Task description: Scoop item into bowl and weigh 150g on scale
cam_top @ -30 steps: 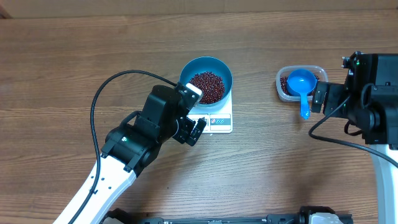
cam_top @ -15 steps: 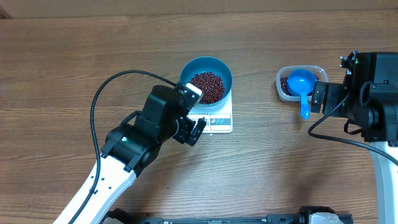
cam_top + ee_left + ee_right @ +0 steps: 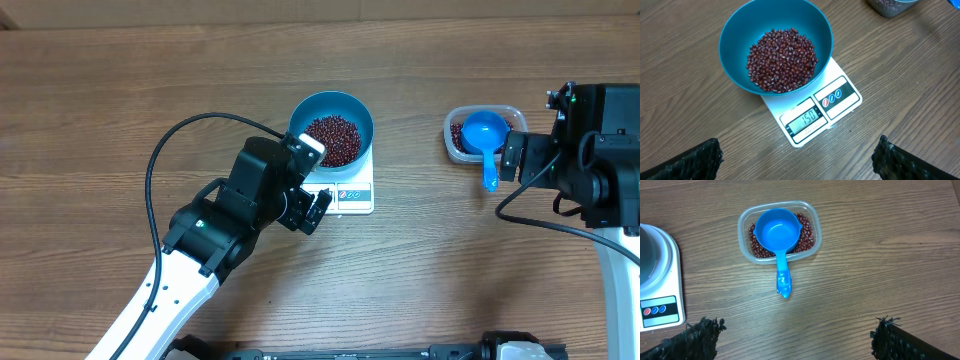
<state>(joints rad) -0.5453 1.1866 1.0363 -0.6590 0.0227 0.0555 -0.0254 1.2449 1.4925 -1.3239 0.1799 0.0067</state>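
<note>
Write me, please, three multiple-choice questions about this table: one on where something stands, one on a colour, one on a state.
1. Where does the blue bowl of red beans stand?
A. beside the scale
B. on the white scale
C. on the bare wood

2. What colour is the scoop?
A. white
B. red
C. blue

3. How does the scoop lie in the clear tub?
A. heaped with beans
B. empty, cup up
C. upside down

Key: 1 B, the scale's platform shows under the bowl; 2 C, cup and handle are both blue; 3 B, its bare blue inside faces up.
</note>
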